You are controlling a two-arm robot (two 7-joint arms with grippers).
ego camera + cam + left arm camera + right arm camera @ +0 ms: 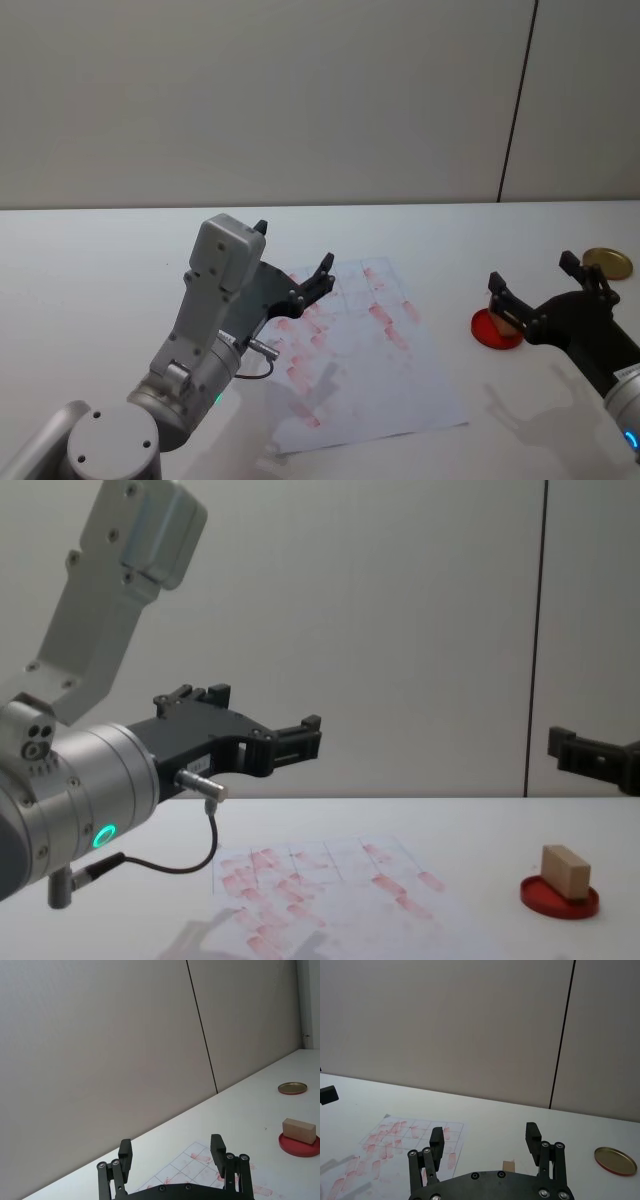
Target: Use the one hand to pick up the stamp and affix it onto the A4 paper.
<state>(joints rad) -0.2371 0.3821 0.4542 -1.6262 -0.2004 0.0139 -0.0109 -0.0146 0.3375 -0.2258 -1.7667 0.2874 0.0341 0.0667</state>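
**Head view: right gripper (532,272) spread wide above the stamp (505,313)**

Black and two-fingered on a silver-white arm, the right gripper reaches in from the table's right edge. Its jaws are spread wide with nothing between them. The stamp, a small light tan wooden rectangular block, stands on a flat round red ink pad (493,332) toward the right side of the white table (100,280). From the head camera, one black finger crosses in front of the stamp. The chest view shows this gripper hanging higher than the stamp, with open air between them, so they are not touching.

The A4 paper (380,375), a white sheet with a faint grid and many reddish-pink rectangular stamp marks, lies flat at the middle of the table. It is well apart from the ink pad, to that pad's left. A round gold-coloured metal lid (607,262) lies near the table's right edge, beyond the ink pad.

The left gripper (293,247), black on a larger grey arm with a dangling cable, hangs above the paper's far left corner. Its jaws are also wide apart and empty.
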